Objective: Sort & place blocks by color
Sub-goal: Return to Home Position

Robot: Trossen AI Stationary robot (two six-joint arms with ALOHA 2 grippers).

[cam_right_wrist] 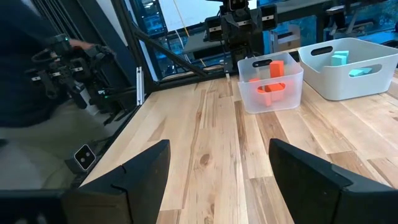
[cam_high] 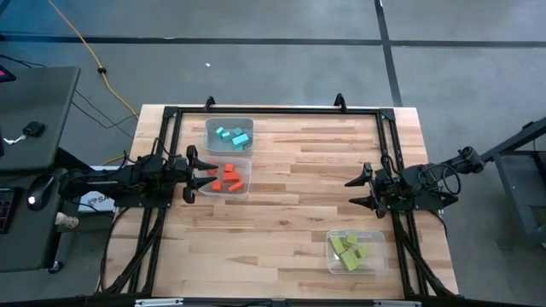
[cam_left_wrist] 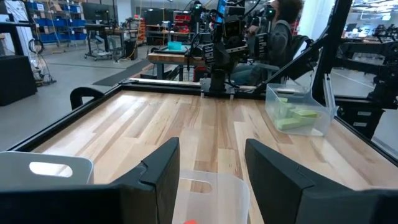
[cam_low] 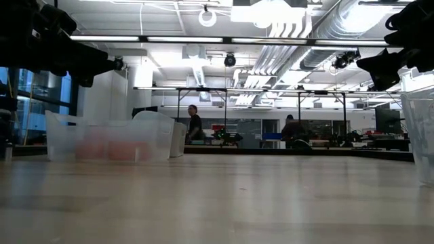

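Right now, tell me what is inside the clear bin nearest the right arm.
Only yellow-green blocks show inside the clear bin, lying piled together. They overlap, so their exact count and anything beneath them cannot be seen.

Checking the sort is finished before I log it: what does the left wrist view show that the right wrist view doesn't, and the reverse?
Only the left wrist view: the green blocks in their clear bin. Only the right wrist view: the cyan blocks in a pale bin, and the orange blocks plainly in theirs. Both: the wooden table stretching ahead, and that arm's own gripper open and holding nothing, the left gripper and the right gripper.
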